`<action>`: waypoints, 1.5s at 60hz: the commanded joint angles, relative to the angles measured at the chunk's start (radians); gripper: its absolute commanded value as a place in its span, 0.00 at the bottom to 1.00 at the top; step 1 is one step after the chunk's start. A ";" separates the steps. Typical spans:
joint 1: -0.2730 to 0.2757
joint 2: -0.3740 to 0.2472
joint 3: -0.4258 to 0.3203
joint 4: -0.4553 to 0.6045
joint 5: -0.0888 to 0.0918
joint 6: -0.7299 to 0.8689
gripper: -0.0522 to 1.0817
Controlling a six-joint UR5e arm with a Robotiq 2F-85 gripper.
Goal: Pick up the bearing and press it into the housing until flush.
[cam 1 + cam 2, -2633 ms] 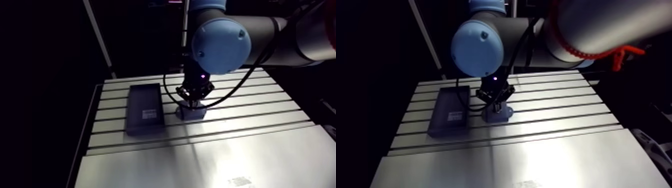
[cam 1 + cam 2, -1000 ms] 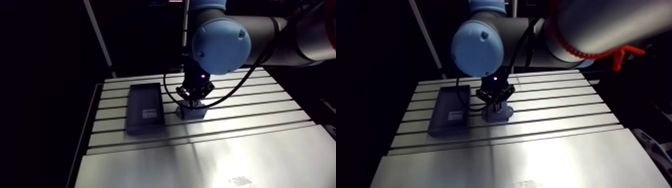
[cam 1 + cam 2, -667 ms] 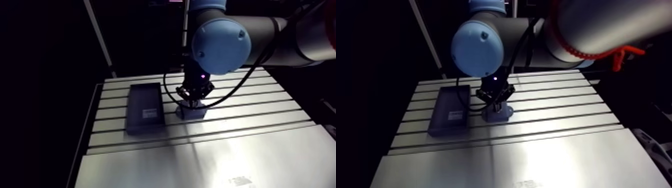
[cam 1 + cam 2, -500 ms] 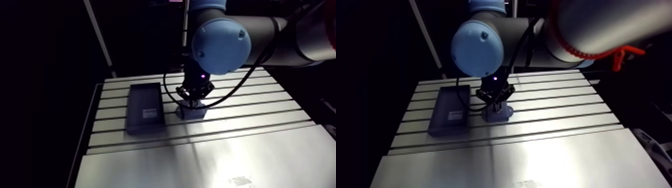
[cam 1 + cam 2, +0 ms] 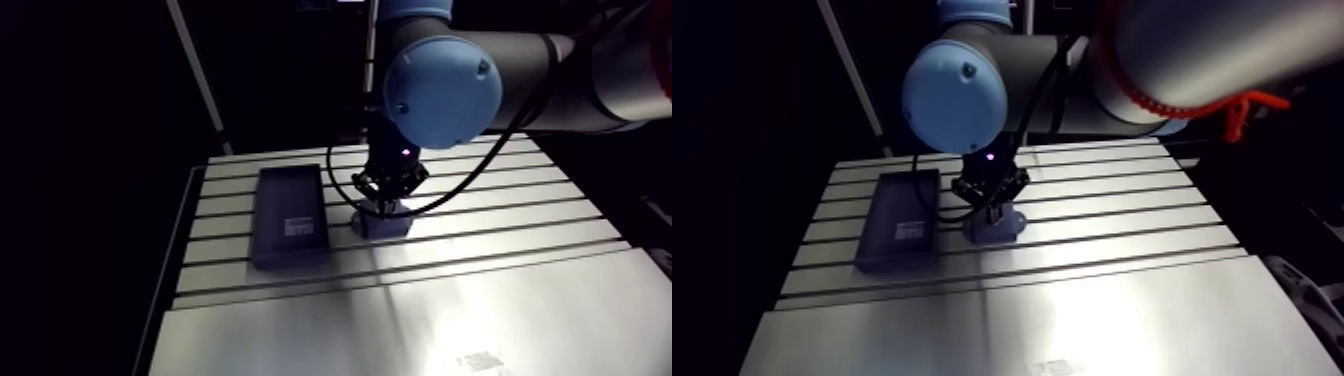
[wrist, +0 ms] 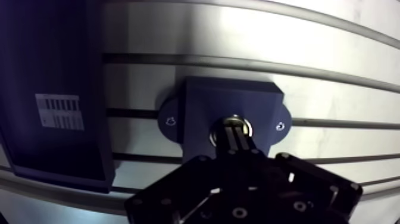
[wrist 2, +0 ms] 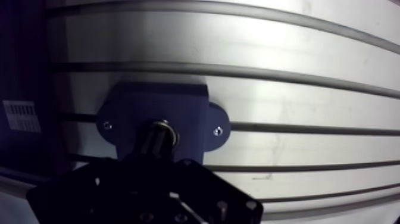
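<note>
My arm reaches across the top of the arm view and my wrist drops straight down over the slotted aluminium desk [image 5: 480, 290]. My fingers [image 6: 233, 142] point straight down. They are clenched together with only a thin seam between them, and their tips rest on the small silver ring bearing [image 6: 232, 120].

The bearing sits in the round bore in the middle of the dark blue block housing [image 6: 202, 104]. It lies flat with its open face up, so its axis runs in line with my fingers. I cannot tell whether it is flush.

The housing stands on the desk with a rounded ear and a screw at each end, its long axis running along the desk's slots. A dark rectangular tray with a white label [image 5: 290, 215] lies just beside it, apart, with its length across the slots.
</note>
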 commanded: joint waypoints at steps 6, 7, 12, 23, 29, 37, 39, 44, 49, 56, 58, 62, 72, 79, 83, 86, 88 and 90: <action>0.001 -0.013 -0.007 0.005 -0.001 0.000 0.81; 0.001 -0.013 -0.008 0.007 -0.001 0.000 0.81; 0.001 -0.020 -0.013 0.010 -0.003 0.000 0.81; 0.004 -0.034 -0.017 0.013 -0.004 -0.014 0.81; 0.002 -0.036 -0.019 0.025 -0.004 -0.014 0.81; 0.002 -0.045 -0.019 0.031 -0.004 -0.014 0.81; 0.002 -0.048 -0.019 0.034 -0.004 -0.014 0.81; 0.004 -0.062 -0.022 0.055 -0.004 -0.014 0.78; 0.004 -0.072 -0.029 0.077 -0.003 -0.014 0.48; 0.005 -0.088 -0.056 0.152 -0.004 -0.013 0.06; 0.005 -0.092 -0.062 0.168 -0.003 -0.011 0.05; 0.007 -0.105 -0.077 0.192 -0.003 -0.003 0.05; 0.006 -0.141 -0.129 0.298 -0.003 0.013 0.05; 0.006 -0.162 -0.169 0.366 -0.003 0.018 0.05; 0.007 -0.178 -0.199 0.416 -0.001 0.025 0.05; 0.007 -0.190 -0.230 0.462 -0.001 0.032 0.06; 0.007 -0.198 -0.245 0.485 0.000 0.032 0.05; 0.007 -0.204 -0.259 0.505 0.000 0.032 0.06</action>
